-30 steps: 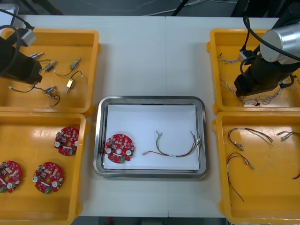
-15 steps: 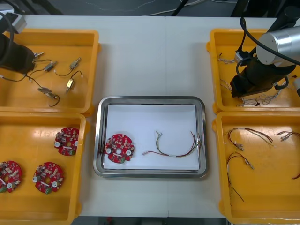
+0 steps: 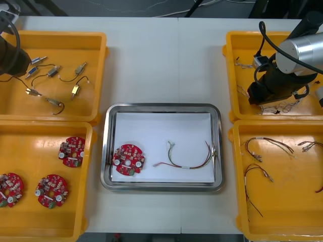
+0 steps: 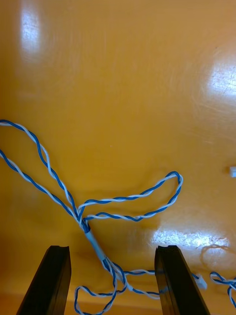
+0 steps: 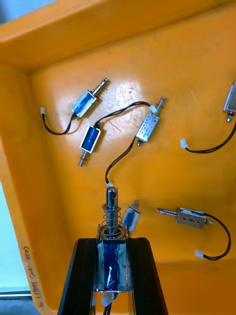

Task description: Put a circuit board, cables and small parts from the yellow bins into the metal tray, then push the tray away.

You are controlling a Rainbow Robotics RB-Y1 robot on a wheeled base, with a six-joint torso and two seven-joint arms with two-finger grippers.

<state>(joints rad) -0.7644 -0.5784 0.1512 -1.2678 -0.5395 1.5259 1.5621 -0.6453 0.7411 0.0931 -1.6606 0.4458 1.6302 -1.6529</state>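
Small metal part (image 5: 112,216) clamped in left pincer (image 5: 111,244); right pincer (image 4: 112,249) spread over cable (image 4: 128,198).

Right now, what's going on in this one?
The left hand holds a small metal part over the far left yellow bin. The right hand hangs open over a twisted blue and white cable in the far right bin. The metal tray has a red circuit board and a red and yellow cable.

Front cam steeply above table (image 3: 166,65); wrist cams close inside far bins (image 3: 55,35) front also shows.
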